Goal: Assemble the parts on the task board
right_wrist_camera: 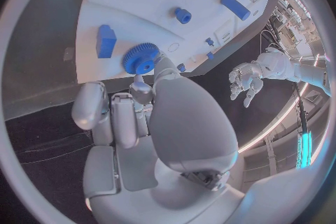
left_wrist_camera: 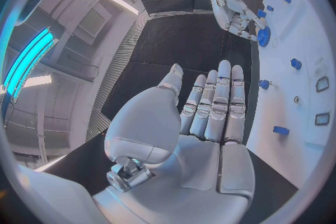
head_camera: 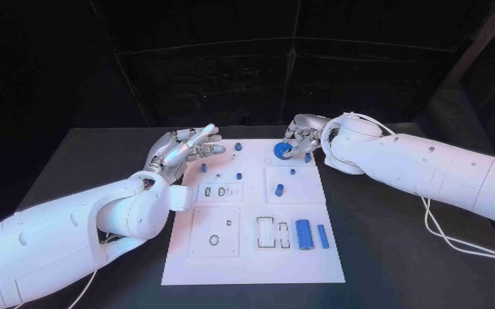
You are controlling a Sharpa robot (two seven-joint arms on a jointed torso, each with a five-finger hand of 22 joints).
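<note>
The white task board (head_camera: pixel 252 262) lies in the middle of the black table. A blue gear (head_camera: pixel 280 150) sits at its far edge, and my right hand (head_camera: pixel 303 136) pinches its rim between thumb and a finger; the gear (right_wrist_camera: pixel 140 58) stays close to the board face. The same grip on the gear (left_wrist_camera: pixel 263 37) shows under the right hand (left_wrist_camera: pixel 237 11) in the left wrist view. My left hand (head_camera: pixel 187 147) hovers by the board's far left corner, holding nothing, its fingers (left_wrist_camera: pixel 219 102) stretched out straight. Small blue parts (head_camera: pixel 238 176) dot the far half.
A blue cylinder (head_camera: pixel 305 234) and a thinner blue bar (head_camera: pixel 322 235) lie on the board's near right, beside rectangular cutouts (head_camera: pixel 273 232). A blue block (right_wrist_camera: pixel 106 41) rests near the gear. A white cable (head_camera: pixel 446 234) trails over the table at the right.
</note>
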